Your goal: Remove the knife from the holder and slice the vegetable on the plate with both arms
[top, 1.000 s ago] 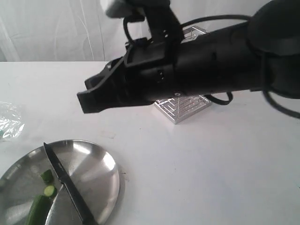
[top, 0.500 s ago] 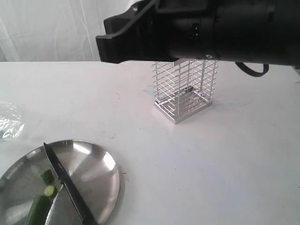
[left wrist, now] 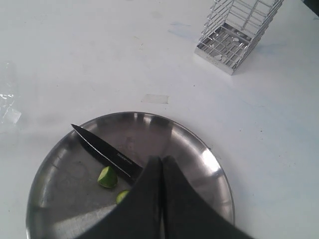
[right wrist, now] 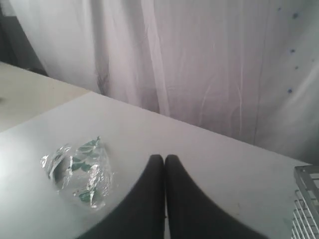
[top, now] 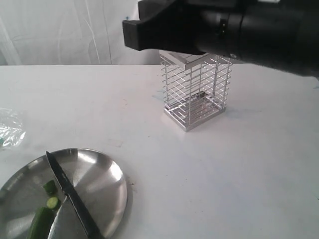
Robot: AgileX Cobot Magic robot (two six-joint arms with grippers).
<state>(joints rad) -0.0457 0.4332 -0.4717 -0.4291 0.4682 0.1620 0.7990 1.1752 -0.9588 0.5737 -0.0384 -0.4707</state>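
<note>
The knife (top: 70, 195) lies loose across the steel plate (top: 107, 172), handle toward the front edge, black blade (left wrist: 102, 149) pointing away. The cut vegetable (top: 41, 221) lies beside it, with two small pieces (top: 50, 187) near the blade; the left wrist view shows a green wedge (left wrist: 107, 177) and a slice (left wrist: 122, 195). My left gripper (left wrist: 160, 159) hangs shut and empty above the plate (left wrist: 217, 172), over the knife's handle end. My right gripper (top: 132, 34) is raised high in front of the wire holder (top: 195, 94), shut and empty (right wrist: 163, 158). The holder (left wrist: 234, 35) stands empty.
A crumpled clear plastic wrapper (top: 10, 128) lies at the table's left edge, also under the right wrist camera (right wrist: 79, 172). A small tape patch (left wrist: 154, 98) sits beyond the plate. White curtains back the table. The holder's rim (right wrist: 306, 177) shows in the right wrist view.
The right arm has lifted and drawn back to the right, uncovering the wire holder. Knife, vegetable pieces and plate lie as before.
</note>
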